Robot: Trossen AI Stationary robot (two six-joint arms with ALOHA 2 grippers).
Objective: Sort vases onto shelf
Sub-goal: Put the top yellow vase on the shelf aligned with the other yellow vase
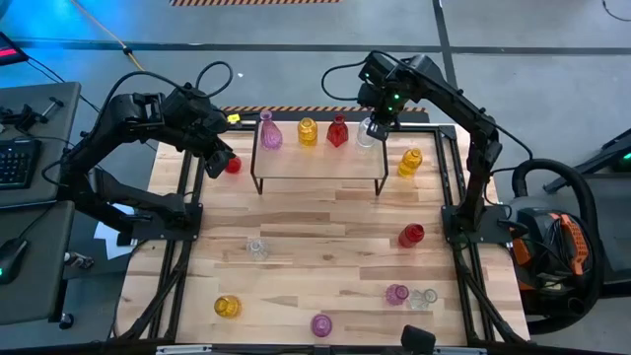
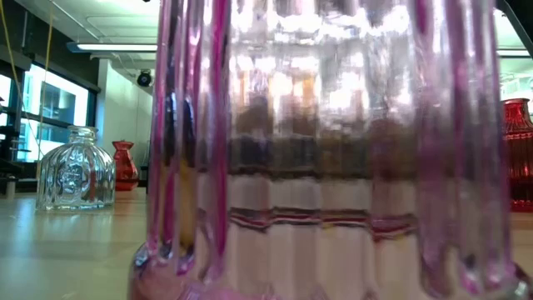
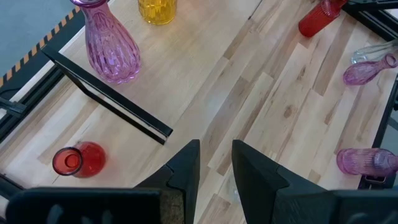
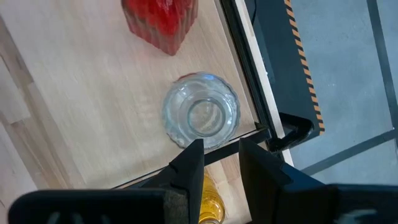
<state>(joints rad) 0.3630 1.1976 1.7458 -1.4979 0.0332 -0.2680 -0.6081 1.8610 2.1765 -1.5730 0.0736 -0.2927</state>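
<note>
High view: 4 vases on shelf (image 1: 320, 179), ~7 left on tabletop (image 1: 325, 242); right end effector (image 1: 375, 126) above clear vase (image 1: 367, 133), left end effector (image 1: 219, 158) nr red vase (image 1: 233, 165), both slightly parted, empty.

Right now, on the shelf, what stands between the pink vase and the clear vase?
In the high view, a yellow vase and a red vase stand between the pink vase and the clear vase on the shelf.
</note>
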